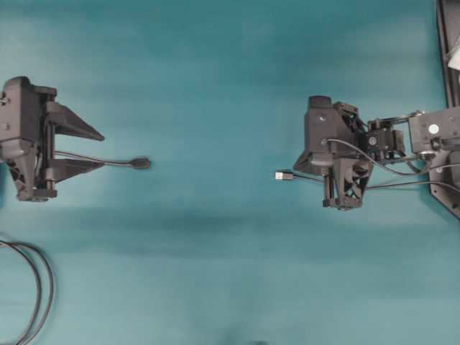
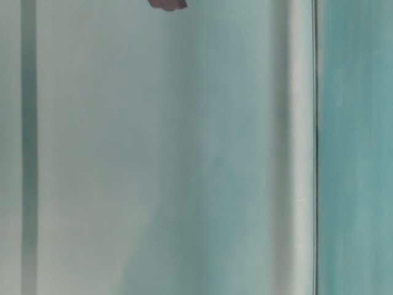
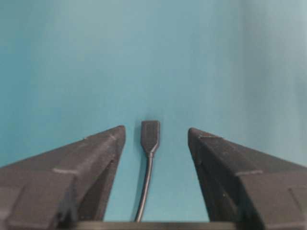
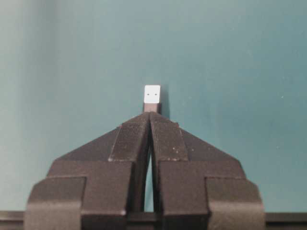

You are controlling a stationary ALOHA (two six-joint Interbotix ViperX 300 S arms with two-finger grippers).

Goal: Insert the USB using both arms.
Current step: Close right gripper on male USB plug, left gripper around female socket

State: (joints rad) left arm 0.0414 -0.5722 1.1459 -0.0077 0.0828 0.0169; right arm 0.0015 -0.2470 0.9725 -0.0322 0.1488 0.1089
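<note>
Shiny boxy USB (matte fingers)

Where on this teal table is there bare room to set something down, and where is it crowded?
Free: the wide teal stretch between the socket end and the USB, plus the strips above and below both hands. Crowded: around the left hand, the right hand with its cables, and the looped cords at lower left.

Soft even light, faint shadows; table-level view blurred, wrist views slightly soft.
</note>
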